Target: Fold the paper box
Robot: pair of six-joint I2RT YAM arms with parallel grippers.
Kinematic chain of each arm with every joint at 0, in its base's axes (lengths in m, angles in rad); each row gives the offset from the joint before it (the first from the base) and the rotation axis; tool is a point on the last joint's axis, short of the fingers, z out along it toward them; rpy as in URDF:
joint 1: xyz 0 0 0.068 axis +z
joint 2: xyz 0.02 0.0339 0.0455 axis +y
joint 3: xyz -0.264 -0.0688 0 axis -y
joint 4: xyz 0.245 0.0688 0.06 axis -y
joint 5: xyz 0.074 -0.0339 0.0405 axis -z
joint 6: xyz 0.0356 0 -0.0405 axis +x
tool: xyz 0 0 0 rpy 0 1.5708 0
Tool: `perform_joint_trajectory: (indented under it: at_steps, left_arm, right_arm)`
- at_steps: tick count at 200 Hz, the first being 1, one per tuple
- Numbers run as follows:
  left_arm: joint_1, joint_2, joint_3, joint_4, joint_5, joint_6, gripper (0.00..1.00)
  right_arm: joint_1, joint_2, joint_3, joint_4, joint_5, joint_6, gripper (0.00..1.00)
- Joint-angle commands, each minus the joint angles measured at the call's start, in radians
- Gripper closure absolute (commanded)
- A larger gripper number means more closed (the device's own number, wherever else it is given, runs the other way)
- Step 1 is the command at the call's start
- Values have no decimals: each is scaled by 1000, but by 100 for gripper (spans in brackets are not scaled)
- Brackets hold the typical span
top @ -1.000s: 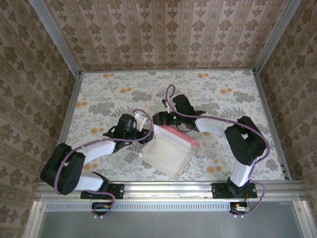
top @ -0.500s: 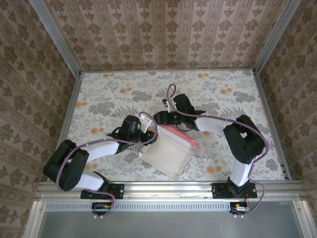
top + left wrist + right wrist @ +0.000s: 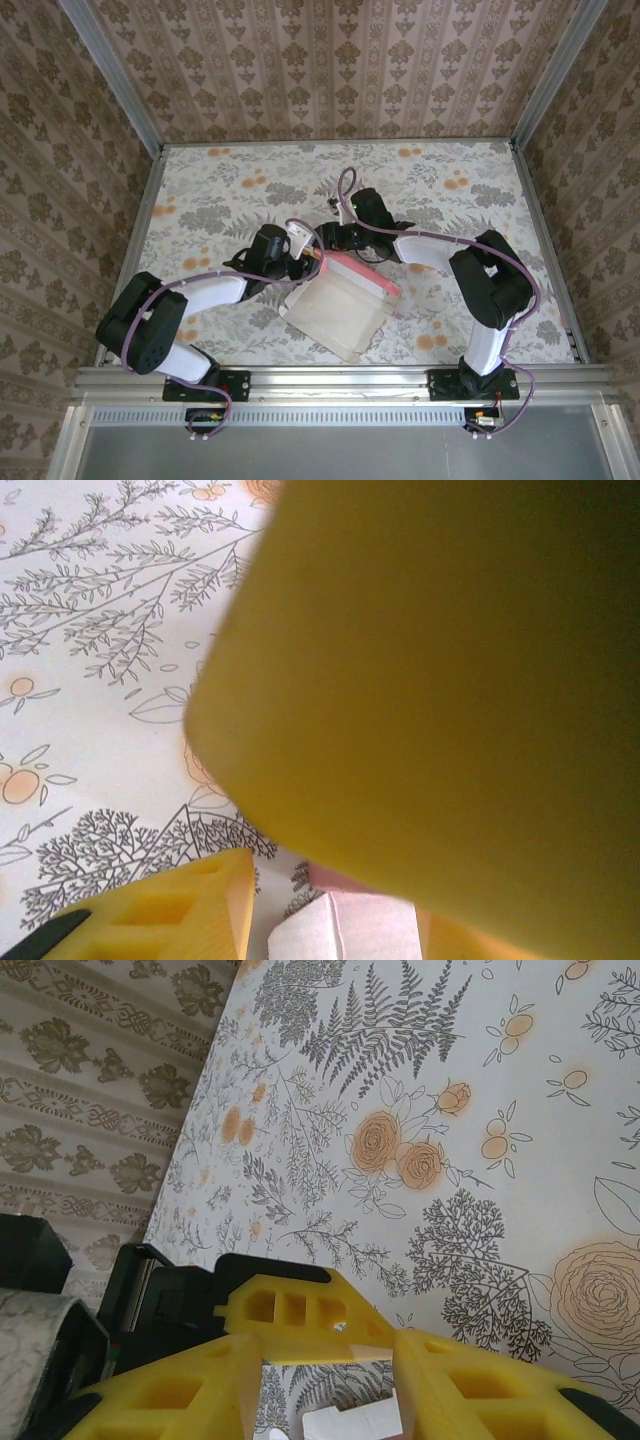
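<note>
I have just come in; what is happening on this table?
A robot is working on a paper box, pale inside up with a pink far edge, lying on the flowered table. Both pincers meet at its far left corner: the left pincer from the left, the right pincer from the far side. The right one's fingers stand apart around a bit of card. The box is only partly folded.

The left gripper (image 3: 306, 254) has moved to the right, along the left edge of the paper box (image 3: 340, 312) toward its far corner, & is now closer to the right gripper (image 3: 330, 240); the left arm (image 3: 205, 292) followed, its elbow swung approx toward the table's middle
</note>
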Motion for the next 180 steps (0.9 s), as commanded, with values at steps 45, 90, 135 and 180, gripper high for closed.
perform_joint_trajectory:
  at_steps: [45,90,135,180]
  left_arm:
    - [-25,55,45,67,-72,24,59]
    - [-57,73,67,61,-151,30,74]
    - [-87,84,73,42,-277,38,85]
    - [-105,105,62,66,-354,18,89]
  right_arm:
    - [-5,29,13,-14,-26,12,62]
    - [-6,31,12,-18,-27,12,63]
    - [-6,36,12,-17,-26,17,63]
    - [-6,39,9,-14,-24,22,64]
